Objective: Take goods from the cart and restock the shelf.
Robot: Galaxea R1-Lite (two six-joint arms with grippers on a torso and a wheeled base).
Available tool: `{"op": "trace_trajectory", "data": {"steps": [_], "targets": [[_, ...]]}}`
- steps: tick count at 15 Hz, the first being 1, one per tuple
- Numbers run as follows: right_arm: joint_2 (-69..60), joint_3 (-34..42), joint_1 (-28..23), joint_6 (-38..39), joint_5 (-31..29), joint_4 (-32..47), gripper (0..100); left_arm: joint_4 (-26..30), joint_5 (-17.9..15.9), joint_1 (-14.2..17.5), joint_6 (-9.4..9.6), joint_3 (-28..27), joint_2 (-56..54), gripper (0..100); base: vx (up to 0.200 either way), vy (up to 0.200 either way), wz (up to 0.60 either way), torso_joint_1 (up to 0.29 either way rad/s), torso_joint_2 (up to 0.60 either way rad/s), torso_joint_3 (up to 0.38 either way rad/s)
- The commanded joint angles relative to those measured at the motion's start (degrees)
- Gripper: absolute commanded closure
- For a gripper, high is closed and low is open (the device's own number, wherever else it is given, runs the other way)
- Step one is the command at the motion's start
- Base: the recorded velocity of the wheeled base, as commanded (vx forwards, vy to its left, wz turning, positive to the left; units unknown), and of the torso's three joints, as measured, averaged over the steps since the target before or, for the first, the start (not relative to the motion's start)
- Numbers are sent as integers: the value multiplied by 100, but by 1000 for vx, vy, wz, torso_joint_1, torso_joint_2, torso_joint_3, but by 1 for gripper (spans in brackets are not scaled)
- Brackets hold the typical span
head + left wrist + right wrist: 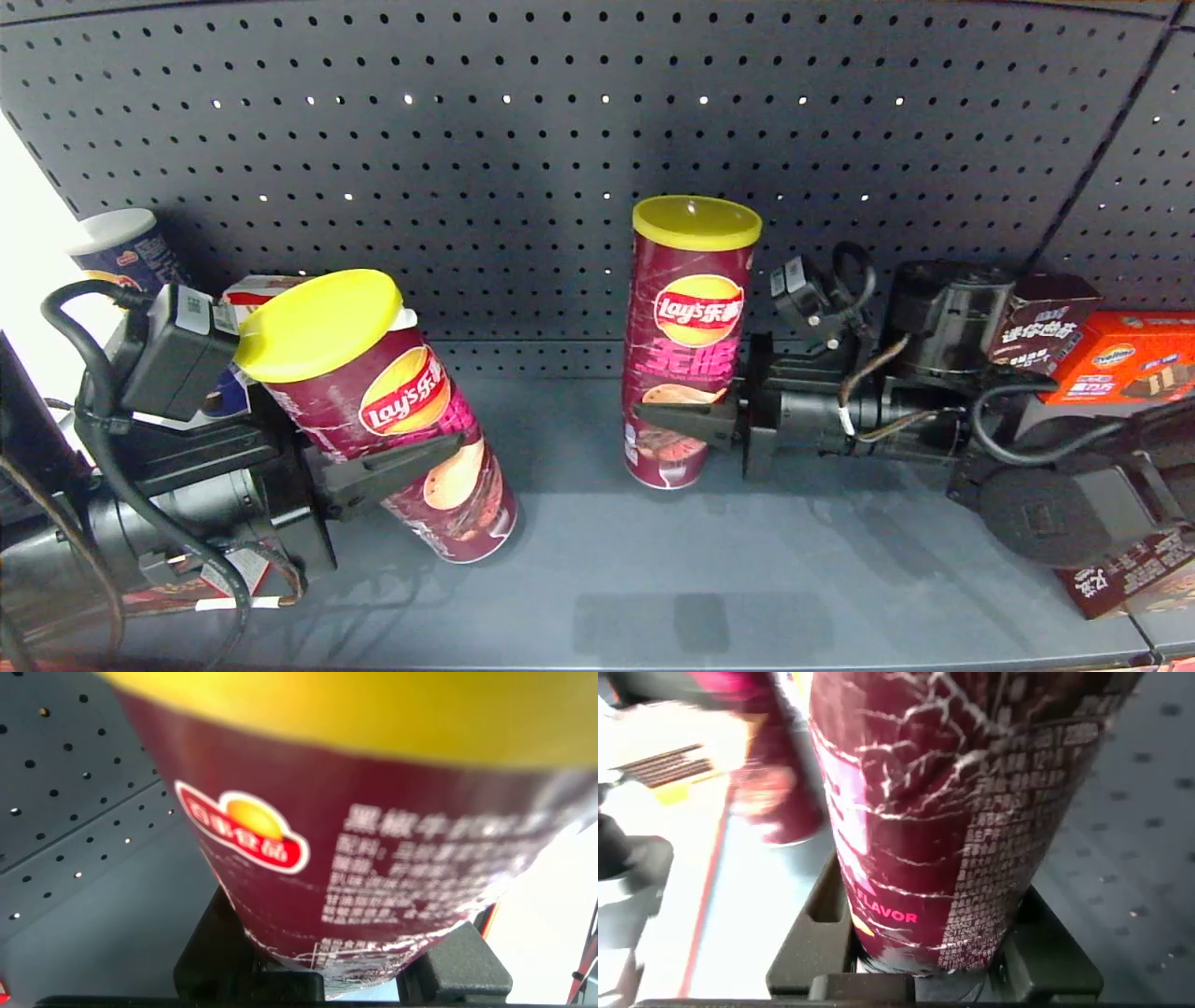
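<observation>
Grasping on the left: the left end effector (420,453) is clenched around the middle of the tilted can (373,411), one finger lying across its front.
Tilted can: maroon with a yellow lid, well to the left of the upright can (691,317). Its top leans away from that can and its base is low at the shelf (747,579); whether they touch cannot be told.
Right end effector (674,415): closed on the upright can's lower half, coming in from its right side.
Upright can: same maroon body and yellow lid, held straight with its base above the shelf.
Pegboard (560,112): dark, just behind the upright can.
Other goods: dark box (1046,327) and orange box (1120,359) well to the right of the upright can; white-lidded can (121,247) far to its left.
</observation>
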Motion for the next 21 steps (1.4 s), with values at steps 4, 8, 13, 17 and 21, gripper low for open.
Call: {"op": "trace_trajectory", "data": {"steps": [4,8,13,17,21], "targets": [[-582,1842,481,1,-433,-1292,100,0,4,3,-10,39,4,100,0,0,0,0,0,0],[-538,2009,639,-8,-485,-1336,100,8,13,3,-10,57,-5,100,0,0,0,0,0,0],[-398,2009,701,-8,-556,-1336,100,8,13,-6,-10,57,-5,100,0,0,0,0,0,0],[-222,2009,718,-25,-565,-1336,100,8,13,3,-10,48,-5,100,0,0,0,0,0,0],[-90,2009,754,-166,-565,-1345,100,8,13,73,-10,48,4,100,0,0,0,0,0,0]]}}
